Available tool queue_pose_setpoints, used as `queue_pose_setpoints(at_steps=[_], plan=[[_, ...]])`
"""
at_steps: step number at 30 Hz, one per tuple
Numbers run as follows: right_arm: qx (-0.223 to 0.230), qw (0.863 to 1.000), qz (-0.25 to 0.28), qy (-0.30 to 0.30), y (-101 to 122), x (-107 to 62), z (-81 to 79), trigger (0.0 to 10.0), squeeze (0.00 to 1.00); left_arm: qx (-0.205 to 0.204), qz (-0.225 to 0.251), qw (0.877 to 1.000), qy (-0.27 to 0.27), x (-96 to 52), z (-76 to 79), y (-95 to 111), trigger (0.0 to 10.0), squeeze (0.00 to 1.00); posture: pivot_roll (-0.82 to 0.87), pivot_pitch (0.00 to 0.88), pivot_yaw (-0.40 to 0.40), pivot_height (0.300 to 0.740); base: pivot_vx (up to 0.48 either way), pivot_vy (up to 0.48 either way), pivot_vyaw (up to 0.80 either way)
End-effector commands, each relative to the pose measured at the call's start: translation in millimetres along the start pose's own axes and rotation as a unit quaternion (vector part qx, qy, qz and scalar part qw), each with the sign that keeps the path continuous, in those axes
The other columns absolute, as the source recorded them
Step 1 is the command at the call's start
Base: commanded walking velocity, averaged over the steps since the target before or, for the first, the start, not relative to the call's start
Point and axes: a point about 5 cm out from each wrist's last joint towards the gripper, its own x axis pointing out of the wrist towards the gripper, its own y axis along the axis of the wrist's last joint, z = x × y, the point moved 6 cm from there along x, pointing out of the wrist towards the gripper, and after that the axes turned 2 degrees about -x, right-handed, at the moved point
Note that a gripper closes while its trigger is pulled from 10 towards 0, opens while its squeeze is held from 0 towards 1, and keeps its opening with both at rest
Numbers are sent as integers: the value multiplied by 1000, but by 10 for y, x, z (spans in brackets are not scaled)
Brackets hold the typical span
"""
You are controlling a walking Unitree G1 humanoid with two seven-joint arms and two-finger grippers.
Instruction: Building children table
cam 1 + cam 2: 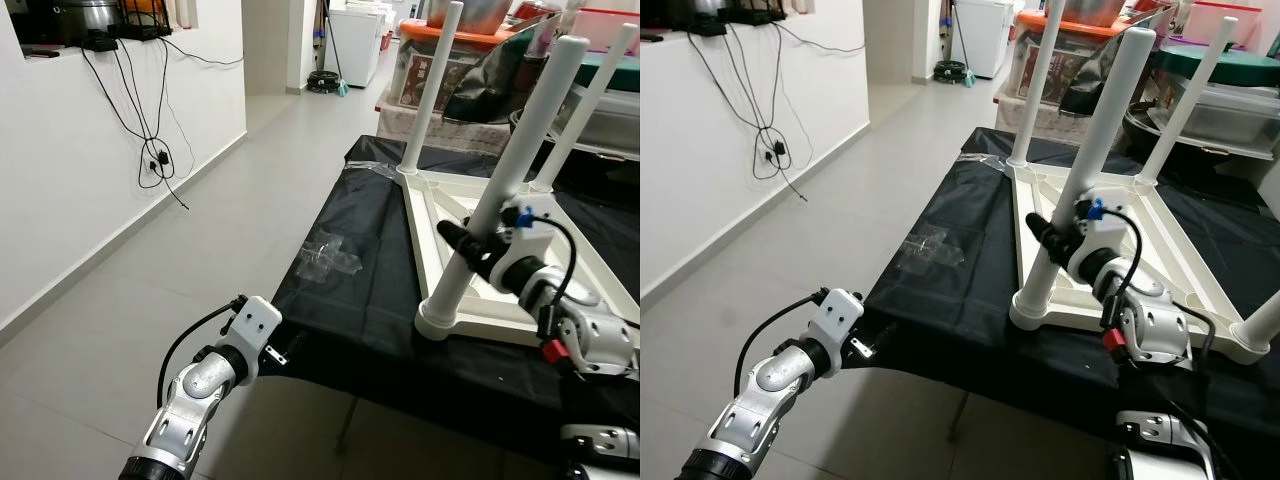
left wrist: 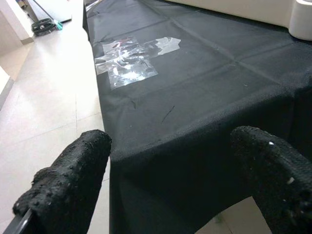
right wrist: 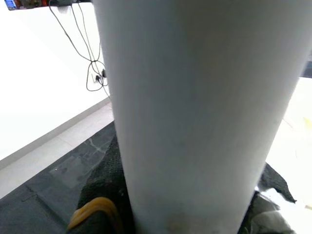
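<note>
A white children's table (image 1: pixel 440 215) lies upside down on a black-covered worktop (image 1: pixel 350 300), its round legs pointing up. My right gripper (image 1: pixel 470 245) is shut on the nearest leg (image 1: pixel 500 190), about a third of the way up from its socket. In the right wrist view that leg (image 3: pixel 195 112) stands between the black fingers (image 3: pixel 100 195). My left gripper (image 2: pixel 170 161) is open and holds nothing, level with the worktop's near left corner and just off its edge. Its silver arm (image 1: pixel 200 385) reaches in from below left.
A patch of clear tape (image 1: pixel 325 255) is stuck to the black cover near the left edge. Storage boxes (image 1: pixel 440 60) crowd the far end. Cables (image 1: pixel 150 130) hang on the white wall at left, with tiled floor (image 1: pixel 200 230) between wall and worktop.
</note>
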Motion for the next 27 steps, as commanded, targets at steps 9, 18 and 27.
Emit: queue_pose_setpoints(at_steps=[9, 18, 27], plan=[[72, 918, -79, -382, -723, -313, 505, 0, 0, 4, -6, 1000, -4, -26, 14, -45, 10000, 0, 102, 0, -102, 740, 0, 0, 0], [102, 949, -67, -292, -718, -147, -230, 10000, 1000, 6, -6, 1000, -6, -19, 8, -35, 10000, 0, 98, 0, -99, 740, 0, 0, 0], [17, 998, -11, -65, -80, 57, -153, 10000, 0, 2, -5, 1000, -5, -21, 21, -44, 10000, 0, 92, 0, -107, 740, 0, 0, 0]])
